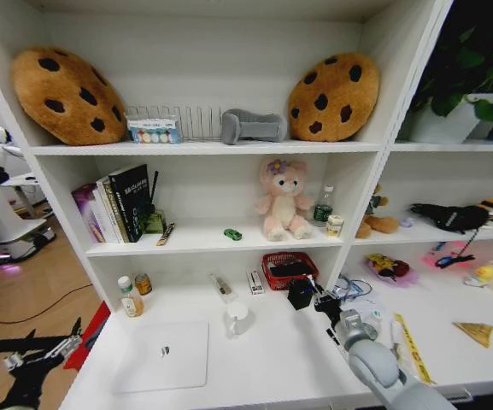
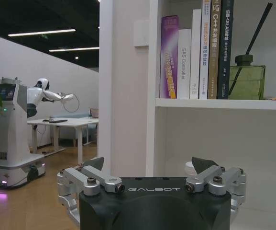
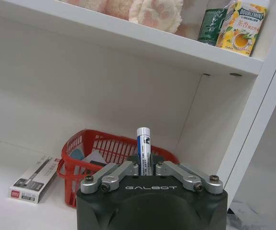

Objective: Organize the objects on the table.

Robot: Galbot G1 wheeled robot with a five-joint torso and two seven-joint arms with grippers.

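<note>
While right hand [image 3: 148,168] grips pen [image 3: 143,143] | red basket [image 3: 80,143] beyond; left hand [image 2: 154,178] released

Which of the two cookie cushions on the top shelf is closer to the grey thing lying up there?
The right cookie cushion: it sits just beside the grey thing, while the left cookie cushion lies beyond the wire rack.

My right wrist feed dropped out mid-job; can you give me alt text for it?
The right tool is shut on a white and blue pen, held upright just in front of a red basket on the white desk. A small white box lies beside the basket, under a shelf.
</note>
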